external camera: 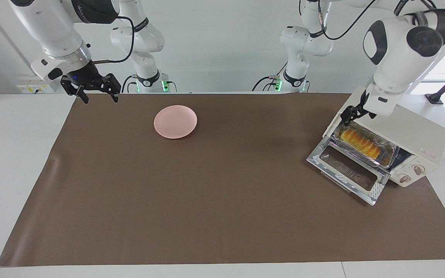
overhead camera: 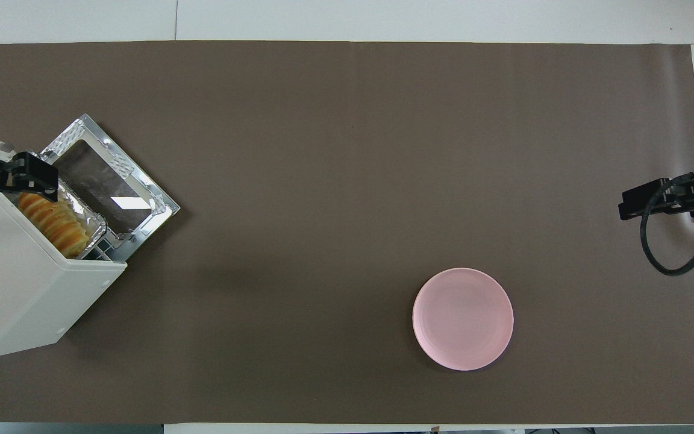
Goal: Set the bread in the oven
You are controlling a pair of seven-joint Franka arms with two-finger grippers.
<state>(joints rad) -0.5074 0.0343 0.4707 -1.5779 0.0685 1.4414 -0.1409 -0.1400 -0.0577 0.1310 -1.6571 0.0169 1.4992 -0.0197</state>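
The oven (external camera: 419, 135) is sitting at the left arm's end of the desk (external camera: 222, 216), its glass door (external camera: 348, 170) lying dropped open in front of it. The bread (external camera: 361, 142) is lying in a crinkled foil tray (external camera: 388, 152), and the tray is resting in the oven's mouth, part of it showing just over the hinge of the open door. The left claw (external camera: 347, 117) is hanging at the end of the tray that lies nearer to the robots, right at the oven's opening; it is spread open, not pinching the tray's rim. A round pink plate (external camera: 175, 121) is sitting well apart from the oven, toward the right arm's end of the desk and about as near to the robots as the oven. The right claw (external camera: 98, 92) is waiting, spread open and holding nothing, in the air over the edge of the brown mat (external camera: 168, 200), well apart from the oven.
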